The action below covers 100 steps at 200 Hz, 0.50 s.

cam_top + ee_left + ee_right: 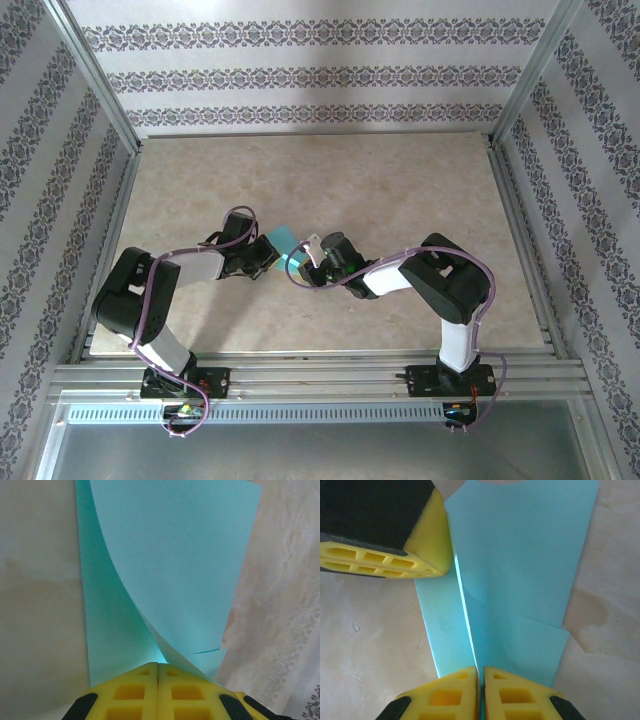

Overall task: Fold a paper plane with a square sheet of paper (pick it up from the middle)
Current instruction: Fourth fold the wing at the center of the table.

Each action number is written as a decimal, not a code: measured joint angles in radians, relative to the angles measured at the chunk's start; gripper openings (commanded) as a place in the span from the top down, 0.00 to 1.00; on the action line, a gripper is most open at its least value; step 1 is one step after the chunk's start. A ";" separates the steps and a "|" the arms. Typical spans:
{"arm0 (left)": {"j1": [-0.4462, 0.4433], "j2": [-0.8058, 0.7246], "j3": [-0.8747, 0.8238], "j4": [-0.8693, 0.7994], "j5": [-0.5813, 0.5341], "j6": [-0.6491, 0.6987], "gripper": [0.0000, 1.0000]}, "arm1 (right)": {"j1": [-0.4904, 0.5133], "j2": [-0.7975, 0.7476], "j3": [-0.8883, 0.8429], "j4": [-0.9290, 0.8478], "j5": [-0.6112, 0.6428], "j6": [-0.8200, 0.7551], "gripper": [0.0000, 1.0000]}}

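Nearest me in the left wrist view, my left end effector [158, 669] has its yellow fingers pressed together on the near edge of the square sheet of paper [170, 565]. The sheet rises from that clamp, with one turquoise layer bowing over another above the beige worktop [40, 605]. In the right wrist view, my right end effector [480, 672] is slightly open at the sheet, at a raised crease that runs away from its fingers. From above, the two end effectors meet at the sheet near the middle of the worktop, one on each side.
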 measured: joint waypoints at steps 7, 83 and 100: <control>-0.001 0.000 0.000 0.000 -0.001 0.003 0.96 | 0.000 0.000 0.000 0.000 0.000 0.000 0.85; -0.002 0.029 0.008 -0.015 -0.024 0.030 0.92 | 0.000 0.000 0.000 -0.003 -0.001 -0.002 0.81; -0.002 0.034 0.016 -0.027 -0.026 0.034 0.89 | 0.001 0.000 0.000 -0.004 -0.001 -0.005 0.80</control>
